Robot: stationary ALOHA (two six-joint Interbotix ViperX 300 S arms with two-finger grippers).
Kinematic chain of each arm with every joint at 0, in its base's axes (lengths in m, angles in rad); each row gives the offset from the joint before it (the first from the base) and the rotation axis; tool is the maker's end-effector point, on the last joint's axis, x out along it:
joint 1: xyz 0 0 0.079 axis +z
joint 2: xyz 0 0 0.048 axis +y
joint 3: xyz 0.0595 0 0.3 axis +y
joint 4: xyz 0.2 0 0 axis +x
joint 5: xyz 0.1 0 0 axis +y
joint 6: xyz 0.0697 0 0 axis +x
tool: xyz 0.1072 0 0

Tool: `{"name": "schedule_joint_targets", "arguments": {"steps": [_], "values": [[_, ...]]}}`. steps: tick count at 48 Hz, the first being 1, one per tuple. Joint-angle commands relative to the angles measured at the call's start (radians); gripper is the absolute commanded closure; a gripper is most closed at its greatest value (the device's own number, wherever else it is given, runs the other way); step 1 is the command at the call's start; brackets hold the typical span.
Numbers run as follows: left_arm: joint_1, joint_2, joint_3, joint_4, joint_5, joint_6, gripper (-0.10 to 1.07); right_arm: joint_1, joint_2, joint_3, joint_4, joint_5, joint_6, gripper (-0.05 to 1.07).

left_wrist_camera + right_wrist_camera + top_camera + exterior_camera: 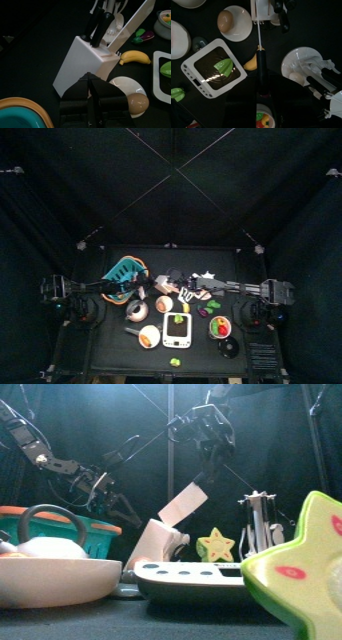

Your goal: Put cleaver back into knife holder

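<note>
The small black table [114, 343] carries a crowd of kitchen things. At its back left lies a teal basket with an orange rim [126, 271], seen near and large in the front view [54, 526] behind a wide white bowl [54, 574].

Near the table's middle stands the white angular knife holder [83, 62], tilted, with black handles sticking out of its slotted top; it also shows in the front view [163, 542] and from above [166, 284]. The white-bladed cleaver with a black handle [259, 50] hangs over the holder, blade tip at the slots; in the front view the blade [185, 502] slopes down toward the holder's top, and the left wrist view shows it [133, 22] slanting beside the black handles.

The right gripper [260, 75] is clamped on the cleaver's handle, the arm reaching in over the middle [207, 424]. The left gripper [90, 92] hovers just beside the holder, well above the table, its jaws drawn close together with nothing between them.

A white square cooktop holding a green star fruit lies beside a white dish rack with utensils [311, 65]. A white plate with a brown egg-shaped thing [234, 22] sits close to the holder. A yellow banana [135, 56] lies just beside the holder, and a yellow-green star [215, 546] stands near it.
</note>
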Motion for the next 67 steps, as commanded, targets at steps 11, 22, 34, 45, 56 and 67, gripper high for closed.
{"name": "schedule_joint_targets", "arguments": {"steps": [11, 22, 34, 45, 56, 67], "values": [[0.003, -0.002, -0.025, 0.0, -0.008, 0.0, 0.61, 0.0, 0.014, -0.041, 0.005, 0.021, -0.038, 0.5], [0.003, 0.002, -0.028, 0.0, -0.008, 0.0, 0.61, -0.011, 0.04, -0.086, 0.006, 0.051, -0.051, 0.5], [0.003, 0.005, -0.031, 0.0, -0.008, 0.0, 0.61, -0.02, 0.08, -0.175, 0.008, 0.115, -0.075, 0.5], [0.0, 0.005, -0.032, 0.0, -0.008, 0.0, 0.61, -0.031, 0.114, -0.219, 0.009, 0.169, -0.078, 0.5], [0.0, 0.005, -0.032, 0.0, -0.008, 0.0, 0.61, -0.035, 0.117, -0.224, 0.035, 0.19, -0.075, 0.5], [-0.002, 0.005, -0.032, 0.002, -0.009, 0.0, 0.61, -0.052, 0.118, -0.225, 0.057, 0.204, -0.078, 0.5]]}}
